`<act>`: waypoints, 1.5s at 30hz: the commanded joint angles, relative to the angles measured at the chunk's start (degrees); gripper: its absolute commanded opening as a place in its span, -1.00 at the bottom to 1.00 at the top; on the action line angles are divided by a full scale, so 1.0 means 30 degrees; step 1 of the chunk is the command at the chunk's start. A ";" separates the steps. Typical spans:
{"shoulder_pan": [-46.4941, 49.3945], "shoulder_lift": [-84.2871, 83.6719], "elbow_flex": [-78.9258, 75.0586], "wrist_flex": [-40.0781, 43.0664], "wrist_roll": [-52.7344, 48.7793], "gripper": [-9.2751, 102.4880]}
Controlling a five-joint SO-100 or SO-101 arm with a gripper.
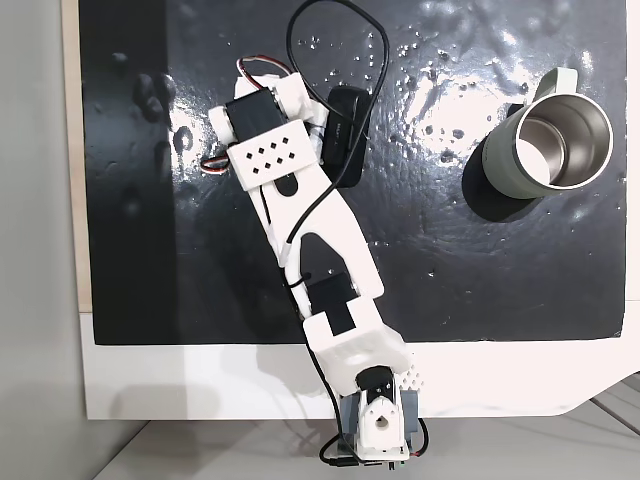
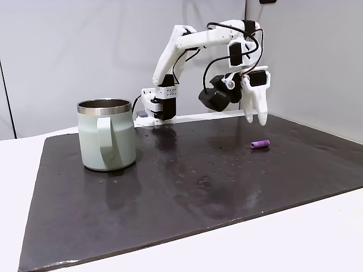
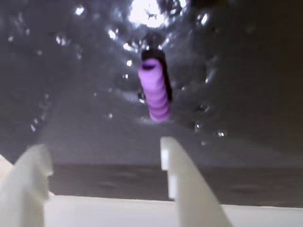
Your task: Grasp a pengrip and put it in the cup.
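Purple pengrip [image 3: 154, 90] flat on black mat [image 2: 187, 170], ahead of & below claw [image 3: 102, 158], long axis pointing away, nearer rt finger [image 3: 182, 175]. Claw apart, empty, raised. Cup [image 2: 106, 135] well apart.

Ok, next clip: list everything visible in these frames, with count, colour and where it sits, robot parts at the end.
pengrip: one, purple, ribbed, lying on its side on the mat, apart from the cup; in the wrist view it lies just ahead of the fingertips, untouched.
cup: one, grey-green outside, steel inside, pale handle, upright on the mat; in the top-down fixed view near the upper right corner, nothing seen inside.
mat: one, black, glossy, covering most of the table.
table: one, white, showing around the mat.
arm: one, white with black motors and cables, reaching over the mat.
gripper: one, white, open, pointing down above the mat near the pengrip.
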 commanded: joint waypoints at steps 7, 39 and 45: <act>-0.0146 -0.2871 -0.3428 0.0059 0.0352 -0.43; -0.1406 -0.7471 -0.6680 0.0234 -0.0146 -0.72; -0.1260 -0.6709 -0.6621 0.0527 -0.0293 -0.83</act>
